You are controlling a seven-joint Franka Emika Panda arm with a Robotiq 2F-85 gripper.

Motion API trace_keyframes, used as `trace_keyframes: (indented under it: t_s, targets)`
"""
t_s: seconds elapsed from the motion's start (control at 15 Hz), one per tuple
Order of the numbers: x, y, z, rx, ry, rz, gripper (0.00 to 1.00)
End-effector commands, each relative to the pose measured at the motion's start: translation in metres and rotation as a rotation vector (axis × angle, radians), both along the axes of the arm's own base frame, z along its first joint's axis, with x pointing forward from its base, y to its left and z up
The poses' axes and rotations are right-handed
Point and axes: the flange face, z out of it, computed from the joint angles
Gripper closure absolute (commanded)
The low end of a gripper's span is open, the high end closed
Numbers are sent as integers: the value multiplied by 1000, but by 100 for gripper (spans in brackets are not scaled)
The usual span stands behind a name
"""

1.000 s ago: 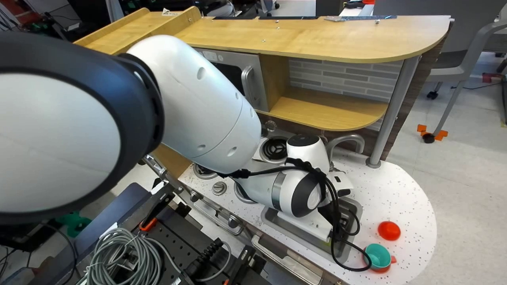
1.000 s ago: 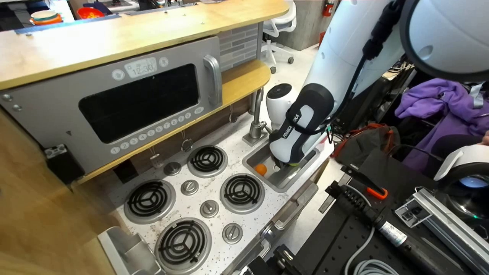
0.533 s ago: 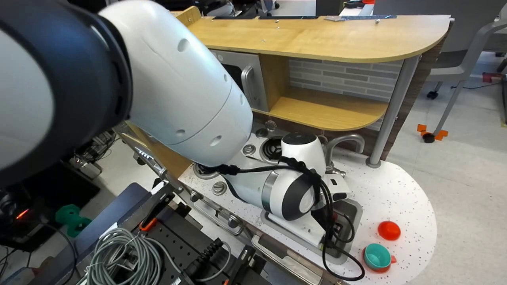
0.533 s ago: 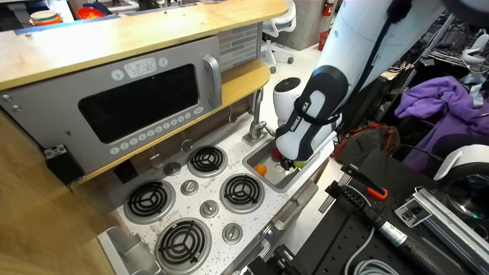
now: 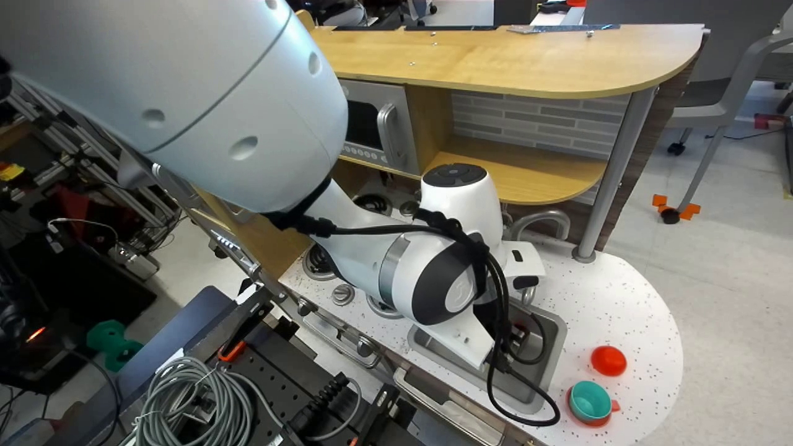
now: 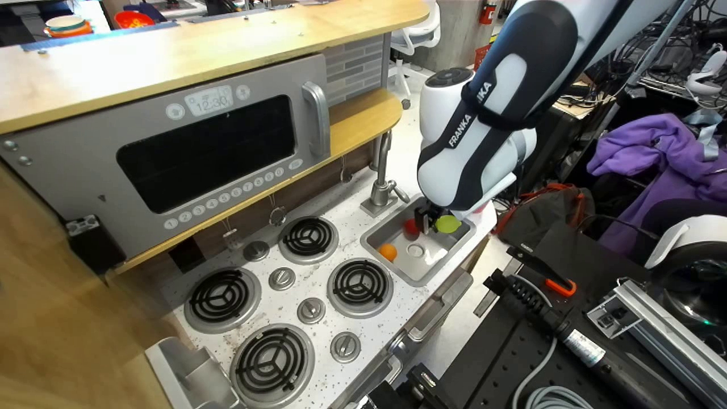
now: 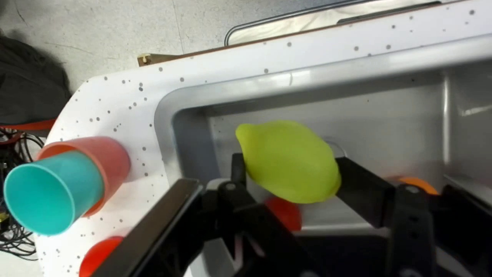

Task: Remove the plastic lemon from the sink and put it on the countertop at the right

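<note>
The yellow-green plastic lemon (image 7: 286, 157) is between the two fingers of my gripper (image 7: 292, 171) in the wrist view, with a finger touching it on each side. The lemon also shows in an exterior view (image 6: 448, 224), beside the black fingers. It is held above the sink floor. The grey metal sink (image 7: 376, 119) lies below it and shows in both exterior views (image 6: 417, 267) (image 5: 526, 401). In an exterior view (image 5: 471, 310) my arm's hand hides the lemon. The white speckled countertop (image 5: 638, 322) extends to the right of the sink there.
An orange ball (image 6: 388, 252) and a red piece (image 6: 411, 229) lie in the sink. A teal cup (image 5: 590, 399) sits in a red-orange cup on the countertop, near a red round piece (image 5: 608, 360). The faucet (image 6: 381, 182) and the wooden shelf (image 5: 526, 176) stand behind the sink.
My gripper has risen from low in the sink with the lemon in it. The lemon, mostly hidden a second ago, shows now. The arm has drawn up and the orange and red pieces stayed.
</note>
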Motion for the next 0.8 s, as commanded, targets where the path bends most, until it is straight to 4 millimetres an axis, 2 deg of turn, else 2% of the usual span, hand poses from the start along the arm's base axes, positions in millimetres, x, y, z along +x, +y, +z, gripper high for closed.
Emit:
trace_keyframes:
  t_s: [0.0, 0.33, 0.73]
  targets:
    - [5, -4, 41, 50, -67, -60, 66]
    - [30, -26, 79, 73, -158, -170, 66]
    - [40, -80, 101, 30, -171, -311, 66]
